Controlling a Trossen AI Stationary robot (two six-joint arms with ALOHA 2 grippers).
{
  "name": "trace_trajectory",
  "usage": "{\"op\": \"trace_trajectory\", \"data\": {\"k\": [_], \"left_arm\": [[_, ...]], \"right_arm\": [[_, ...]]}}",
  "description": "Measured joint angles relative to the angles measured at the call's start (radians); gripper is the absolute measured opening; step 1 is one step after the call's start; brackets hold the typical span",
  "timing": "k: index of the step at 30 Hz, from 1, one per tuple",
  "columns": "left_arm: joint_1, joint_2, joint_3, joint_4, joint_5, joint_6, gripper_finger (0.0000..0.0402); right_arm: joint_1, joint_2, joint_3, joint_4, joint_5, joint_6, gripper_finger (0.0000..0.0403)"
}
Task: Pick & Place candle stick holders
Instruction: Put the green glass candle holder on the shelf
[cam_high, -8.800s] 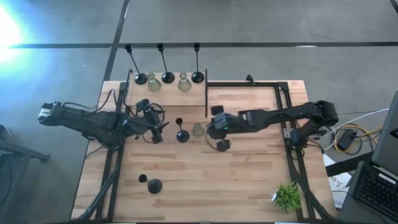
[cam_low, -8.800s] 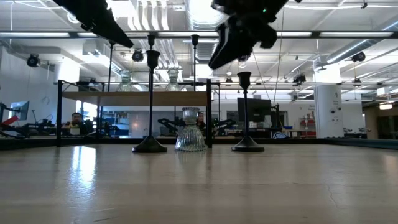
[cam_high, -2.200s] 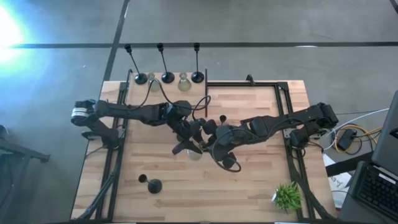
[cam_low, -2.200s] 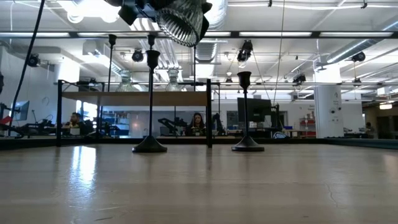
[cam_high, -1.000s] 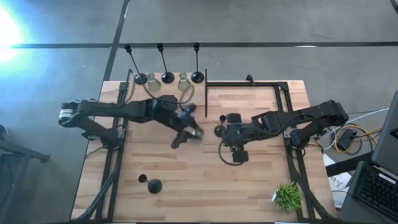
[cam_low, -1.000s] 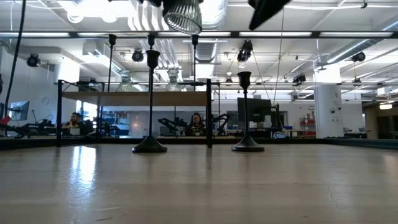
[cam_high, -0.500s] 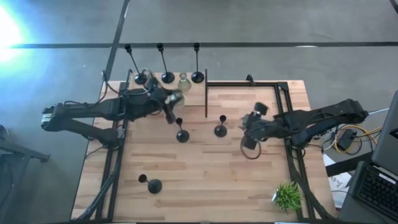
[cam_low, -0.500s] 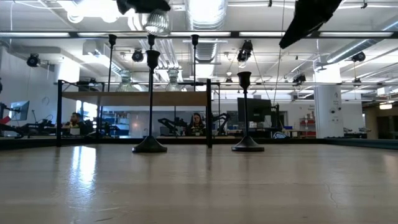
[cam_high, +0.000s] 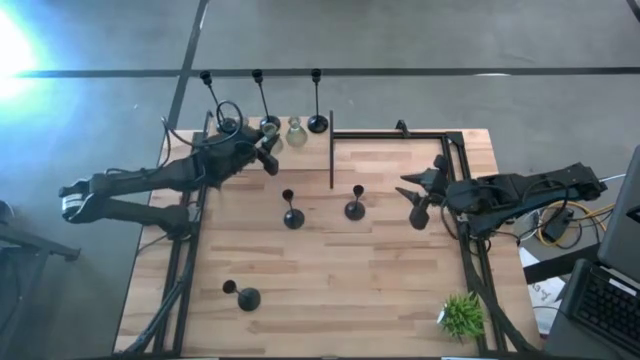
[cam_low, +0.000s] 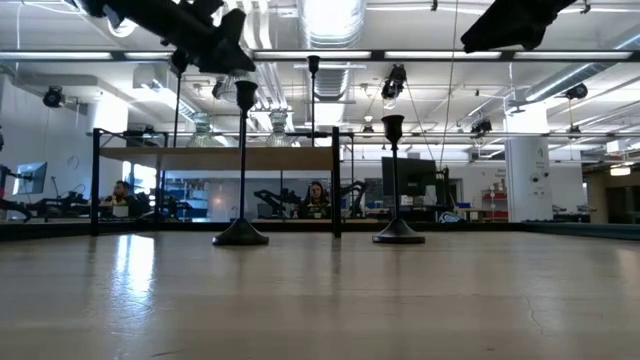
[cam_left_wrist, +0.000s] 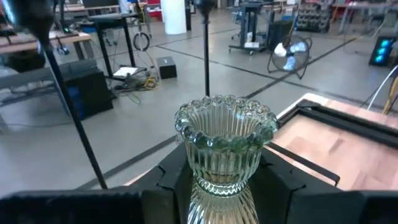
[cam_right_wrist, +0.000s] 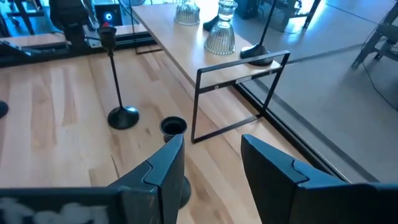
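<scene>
My left gripper (cam_high: 266, 150) is near the table's far left edge, shut on a pale-green ribbed glass holder (cam_left_wrist: 224, 143). Beside it at the far edge stand tall black holders (cam_high: 270, 124) (cam_high: 318, 124) and another glass one (cam_high: 296, 132). Two short black holders (cam_high: 292, 218) (cam_high: 354, 210) stand on their round bases mid-table. Another black holder (cam_high: 243, 296) stands near the front left. My right gripper (cam_high: 418, 203) is open and empty at the right side of the table. My left gripper pinches the glass holder between its two fingers at the narrow waist (cam_left_wrist: 219, 182) under the flared beaded rim. One finger (cam_left_wrist: 174, 183) is on each side. The rim points away from the fingers' base. The holder is lifted clear of the table.
A thin black metal frame (cam_high: 332, 150) stands upright at the far middle, and its rail runs along the right side (cam_high: 462, 170). A small green potted plant (cam_high: 462, 315) sits at the near right corner. People sit at desks in the room beyond (cam_low: 318, 195).
My left gripper has carried the glass holder from mid-table toward the far left edge, next to the row of holders there. My right gripper has drawn back toward the table's right edge, away from the two short black holders, which have stayed in place.
</scene>
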Motion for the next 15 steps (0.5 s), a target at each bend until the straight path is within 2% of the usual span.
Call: {"op": "trace_trajectory", "data": {"k": [11,15], "left_arm": [[0.085,0.002,-0.167,0.194,0.026,-0.018,0.0126],[0.105,0.004,-0.226,0.3,0.072,-0.037,0.0126]], "right_arm": [[0.0,0.001,-0.003,0.001,0.0,-0.025,0.0137],[0.0,0.003,-0.003,0.011,0.0,-0.033,0.0138]]}}
